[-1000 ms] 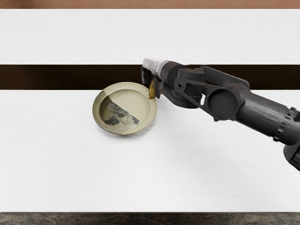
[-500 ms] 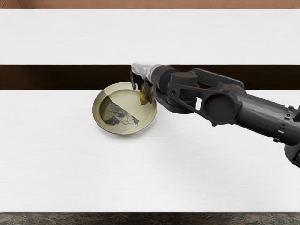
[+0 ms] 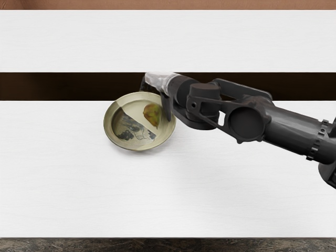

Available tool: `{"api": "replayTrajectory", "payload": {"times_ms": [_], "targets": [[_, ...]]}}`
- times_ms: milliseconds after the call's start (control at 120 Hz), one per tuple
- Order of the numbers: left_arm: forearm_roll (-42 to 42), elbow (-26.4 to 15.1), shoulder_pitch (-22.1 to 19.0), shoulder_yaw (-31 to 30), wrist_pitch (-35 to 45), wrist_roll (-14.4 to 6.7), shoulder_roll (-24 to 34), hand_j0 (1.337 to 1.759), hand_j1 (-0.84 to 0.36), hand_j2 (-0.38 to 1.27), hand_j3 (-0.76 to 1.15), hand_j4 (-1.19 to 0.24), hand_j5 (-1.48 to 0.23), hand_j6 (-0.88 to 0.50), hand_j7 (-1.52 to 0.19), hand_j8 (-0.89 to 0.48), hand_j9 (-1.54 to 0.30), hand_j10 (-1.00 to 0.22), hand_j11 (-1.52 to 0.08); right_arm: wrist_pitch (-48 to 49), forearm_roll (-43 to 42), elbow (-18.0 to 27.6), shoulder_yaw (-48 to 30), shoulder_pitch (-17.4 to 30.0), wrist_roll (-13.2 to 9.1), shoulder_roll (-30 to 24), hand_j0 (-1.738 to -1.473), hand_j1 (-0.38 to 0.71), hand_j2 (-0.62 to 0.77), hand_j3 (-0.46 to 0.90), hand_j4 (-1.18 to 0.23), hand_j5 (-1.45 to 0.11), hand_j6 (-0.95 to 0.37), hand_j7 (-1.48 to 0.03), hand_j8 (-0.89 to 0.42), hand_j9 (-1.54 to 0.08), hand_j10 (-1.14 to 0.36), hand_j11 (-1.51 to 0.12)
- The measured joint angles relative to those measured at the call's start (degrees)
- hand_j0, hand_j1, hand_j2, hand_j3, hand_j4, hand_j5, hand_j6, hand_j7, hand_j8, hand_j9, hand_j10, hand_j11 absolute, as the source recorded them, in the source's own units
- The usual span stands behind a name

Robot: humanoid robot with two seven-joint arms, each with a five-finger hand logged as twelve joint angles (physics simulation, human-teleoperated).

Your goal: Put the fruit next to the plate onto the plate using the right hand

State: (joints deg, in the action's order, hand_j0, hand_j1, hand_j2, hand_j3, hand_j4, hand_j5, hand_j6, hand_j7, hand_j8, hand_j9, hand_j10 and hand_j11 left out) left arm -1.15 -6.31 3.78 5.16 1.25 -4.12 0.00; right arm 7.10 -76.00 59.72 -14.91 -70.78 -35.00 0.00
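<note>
Head view: right hand (image 3: 159, 88) over plate (image 3: 131, 105)

Olive plate (image 3: 116, 131), yellow-brown fruit (image 3: 153, 113), white table (image 3: 168, 184)

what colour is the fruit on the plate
The fruit is yellow-green shading to brown; head view.

A small yellow-green fruit (image 3: 153, 114), tapering to a point, lies on its side inside a round, shallow olive plate (image 3: 108, 126) with a dark painted pattern, on the plate's right half near the rim
</note>
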Motion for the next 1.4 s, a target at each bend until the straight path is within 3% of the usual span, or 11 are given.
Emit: {"api": "replayTrajectory", "payload": {"times_ms": [192, 450, 658, 725, 1000, 1400], "targets": [[0.01, 0.01, 0.00, 0.00, 0.00, -0.01, 0.00, 1.658, 0.32, 0.00, 0.00, -0.02, -0.03, -0.02, -0.03, -0.02, -0.03, -0.02, -0.03, 0.27, 0.92, 0.04, 0.05, 0.10, 0.00, 0.00, -1.658, -0.26, 0.07, 0.00, -0.11, -0.15, -0.10, -0.15, -0.07, -0.15, -0.08, -0.15], [0.00, 0.01, 0.00, 0.01, 0.01, 0.00, 0.00, 1.658, 0.32, 0.00, 0.00, -0.02, -0.03, -0.02, -0.03, -0.02, -0.03, -0.02, -0.03, 9.48, 14.20, 2.18, -4.93, -0.18, 0.00, -0.20, -1.658, -0.32, 0.02, 0.00, -0.03, -0.04, -0.03, -0.04, -0.02, -0.04, -0.02, -0.04], [0.01, 0.03, 0.00, -0.02, 0.00, -0.01, 0.00, 1.658, 0.32, 0.00, 0.00, -0.02, -0.03, -0.02, -0.03, -0.02, -0.03, -0.02, -0.03, 20.81, 24.21, 9.07, -13.64, 0.42, 0.11, -11.33, -1.658, -0.34, 0.01, 0.00, -0.01, -0.02, -0.01, -0.02, -0.01, -0.02, -0.01, -0.02], [0.01, 0.03, 0.00, -0.02, 0.01, 0.00, 0.00, 1.658, 0.32, 0.00, 0.00, -0.02, -0.03, -0.02, -0.03, -0.02, -0.03, -0.02, -0.03, 24.15, 26.89, 9.67, -15.22, 0.73, 1.24, -15.96, -1.658, -0.34, 0.01, 0.00, -0.01, -0.01, -0.01, -0.01, -0.01, -0.01, -0.01, -0.01], [0.01, 0.00, 0.00, 0.00, 0.01, 0.00, 0.00, 1.658, 0.32, 0.00, 0.00, -0.02, -0.03, -0.02, -0.03, -0.02, -0.03, -0.02, -0.03, 27.64, 34.03, 10.21, -16.79, 2.08, 9.74, -29.91, -1.658, -0.35, 0.00, 0.00, 0.00, 0.00, 0.00, 0.00, 0.00, 0.00, 0.00, 0.00], [0.00, -0.02, 0.00, 0.01, -0.13, -0.01, 0.00, 1.658, 0.32, 0.00, 0.00, -0.02, -0.03, -0.02, -0.03, -0.02, -0.03, -0.02, -0.03, 27.91, 37.30, 10.25, -16.82, 4.65, 11.32, -36.36, -1.658, -0.35, 0.00, 0.00, 0.00, 0.00, 0.00, 0.00, 0.00, 0.00, 0.00, 0.00]]}}
